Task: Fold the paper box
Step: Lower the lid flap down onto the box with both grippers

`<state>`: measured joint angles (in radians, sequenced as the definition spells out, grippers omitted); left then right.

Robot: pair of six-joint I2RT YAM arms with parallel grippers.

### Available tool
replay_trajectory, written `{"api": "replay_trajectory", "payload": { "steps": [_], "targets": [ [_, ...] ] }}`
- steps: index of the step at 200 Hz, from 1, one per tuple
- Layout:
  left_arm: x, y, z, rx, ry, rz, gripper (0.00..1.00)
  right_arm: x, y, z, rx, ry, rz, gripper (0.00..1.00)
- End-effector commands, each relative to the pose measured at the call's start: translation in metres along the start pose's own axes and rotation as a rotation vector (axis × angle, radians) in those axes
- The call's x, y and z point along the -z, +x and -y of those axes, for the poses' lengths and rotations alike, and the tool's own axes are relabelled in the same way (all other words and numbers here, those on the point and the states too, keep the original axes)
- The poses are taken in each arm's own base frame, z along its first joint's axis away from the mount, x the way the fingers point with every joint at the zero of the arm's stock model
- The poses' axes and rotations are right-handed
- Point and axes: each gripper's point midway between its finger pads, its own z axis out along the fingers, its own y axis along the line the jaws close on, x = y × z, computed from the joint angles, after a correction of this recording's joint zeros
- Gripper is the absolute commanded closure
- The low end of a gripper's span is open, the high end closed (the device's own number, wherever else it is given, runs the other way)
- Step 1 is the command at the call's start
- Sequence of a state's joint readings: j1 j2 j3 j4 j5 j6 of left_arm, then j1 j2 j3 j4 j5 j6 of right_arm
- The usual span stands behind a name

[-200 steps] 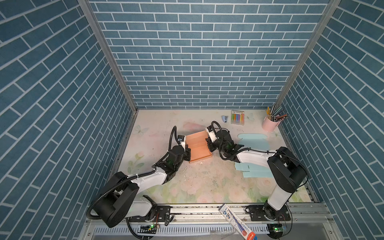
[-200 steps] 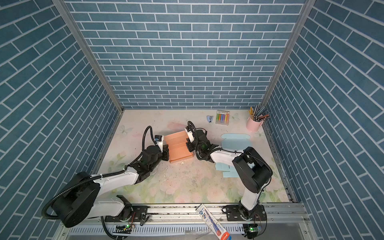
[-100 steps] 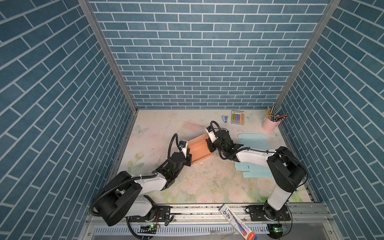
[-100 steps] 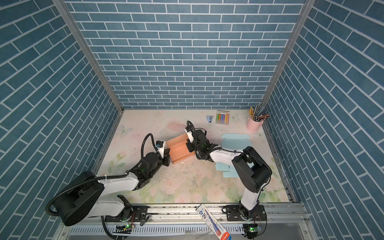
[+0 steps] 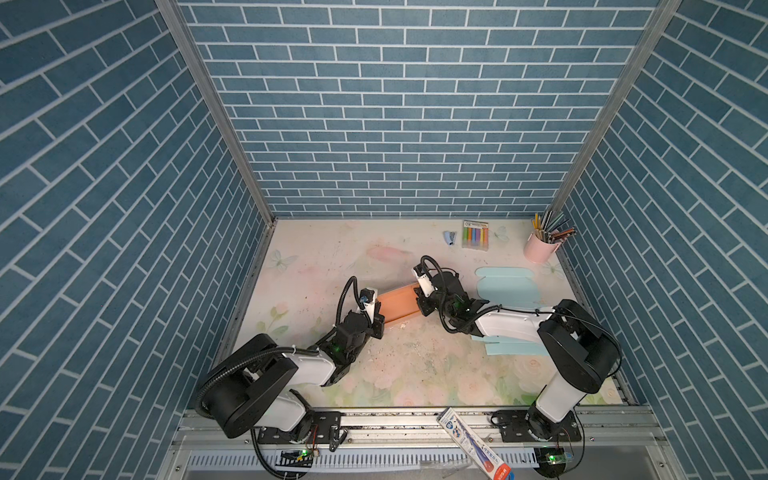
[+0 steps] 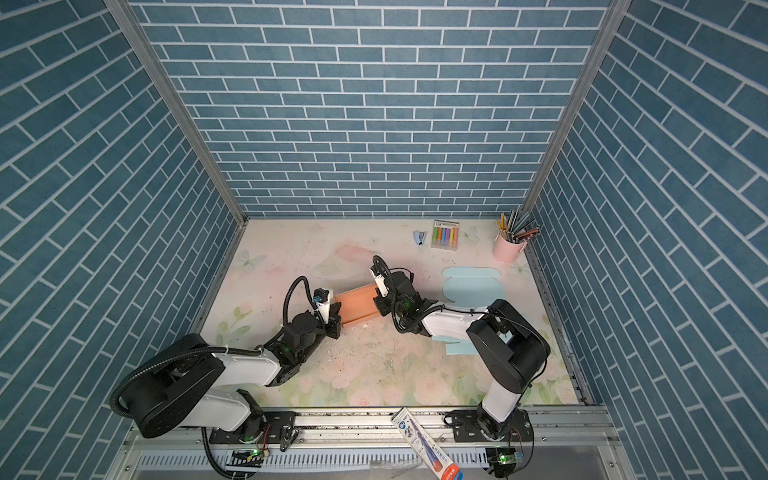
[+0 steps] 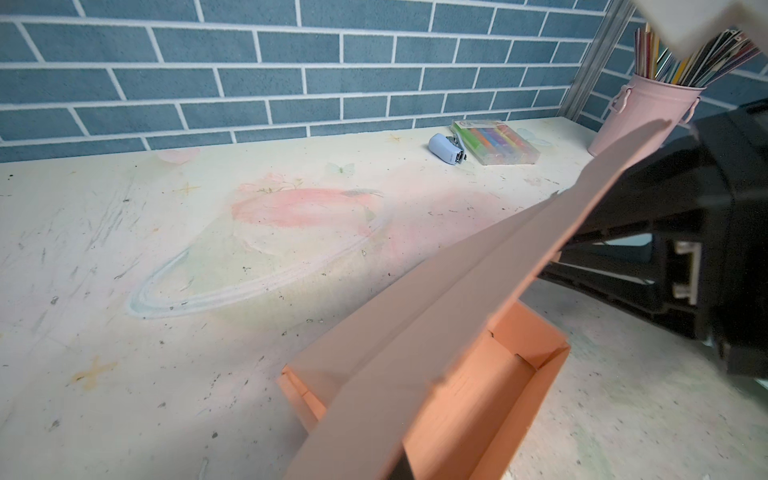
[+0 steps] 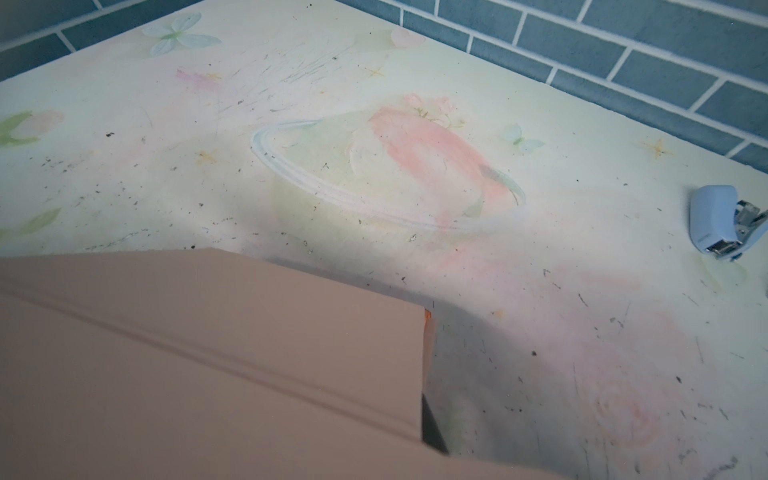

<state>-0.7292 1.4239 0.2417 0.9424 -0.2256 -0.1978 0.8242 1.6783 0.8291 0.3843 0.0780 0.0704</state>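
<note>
The orange paper box point(image 5: 397, 305) point(image 6: 355, 307) sits mid-table between my two arms in both top views. Its lid panel point(image 7: 457, 291) stands tilted up over the open tray point(image 7: 511, 386). My left gripper point(image 5: 376, 322) point(image 6: 336, 322) is at the box's near-left end, shut on the lid; a dark fingertip point(image 7: 401, 469) shows under the flap. My right gripper point(image 5: 422, 299) point(image 6: 379, 305) is at the box's right end, slightly open. In the right wrist view the lid point(image 8: 208, 353) hides most of the jaws; one dark fingertip point(image 8: 432, 428) shows past its edge.
Light blue paper sheets point(image 5: 507, 286) lie right of the box, one more point(image 5: 515, 347) under the right arm. A pink pencil cup point(image 5: 540, 249), marker pack point(image 5: 475, 235) and small blue stapler point(image 5: 449, 237) stand at the back right. A tube point(image 5: 473, 444) lies on the front rail.
The lid has swung forward and down from standing open at the back to tilted over the tray. My left gripper has drawn back toward the front with the box's left end. The right gripper has also moved toward the front.
</note>
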Motion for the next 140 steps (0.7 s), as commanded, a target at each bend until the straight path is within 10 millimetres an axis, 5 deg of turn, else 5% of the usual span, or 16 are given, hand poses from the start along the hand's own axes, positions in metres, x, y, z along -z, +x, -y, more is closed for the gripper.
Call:
{"api": "replay_trajectory", "payload": {
  "steps": [1, 88, 140],
  "targets": [
    [0.003, 0.013, 0.019, -0.023, 0.083, -0.039, 1.0, 0.013, -0.015, -0.035, 0.058, -0.121, 0.065, 0.85],
    [0.004, 0.03, 0.019, -0.051, 0.058, -0.072, 1.0, 0.022, 0.006, -0.03, 0.046, -0.106, 0.044, 0.84],
    [-0.002, 0.037, 0.019, -0.053, 0.037, -0.091, 1.0, 0.026, 0.018, -0.022, 0.01, -0.066, 0.04, 0.7]
  ]
}}
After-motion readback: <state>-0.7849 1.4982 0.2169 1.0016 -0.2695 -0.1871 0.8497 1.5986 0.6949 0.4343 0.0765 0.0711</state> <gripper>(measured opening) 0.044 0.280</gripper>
